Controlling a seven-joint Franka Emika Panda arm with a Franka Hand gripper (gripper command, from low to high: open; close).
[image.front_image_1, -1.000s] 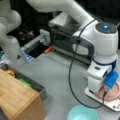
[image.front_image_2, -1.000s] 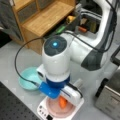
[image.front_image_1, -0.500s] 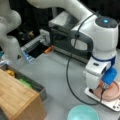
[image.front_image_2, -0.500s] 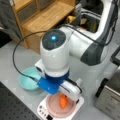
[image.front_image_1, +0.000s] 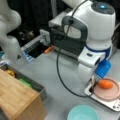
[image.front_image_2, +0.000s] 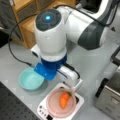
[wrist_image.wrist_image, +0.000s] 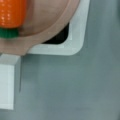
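The gripper (image.front_image_2: 72, 90) is being held low at the plate's (image.front_image_2: 53, 106) rim, just beside the carrot (image.front_image_2: 64, 100); whether its jaws are wide or narrow cannot be told, and nothing is seen being gripped. The carrot is lying flat in the pink plate, which is being carried on a white scale (image.front_image_1: 110, 103). In the wrist view its green end (wrist_image.wrist_image: 8, 33) is being shown. It is judged light, stiff and smooth, likely to roll; a hold across the mid-body is suggested. A teal bowl (image.front_image_2: 30, 79) is sitting nearby, wooden crate (image.front_image_1: 17, 96) well apart.

orange carrot (image.front_image_2: 64, 99), pink plate (image.front_image_2: 53, 108), teal bowl (image.front_image_2: 30, 79), grey table (image.front_image_1: 62, 75)
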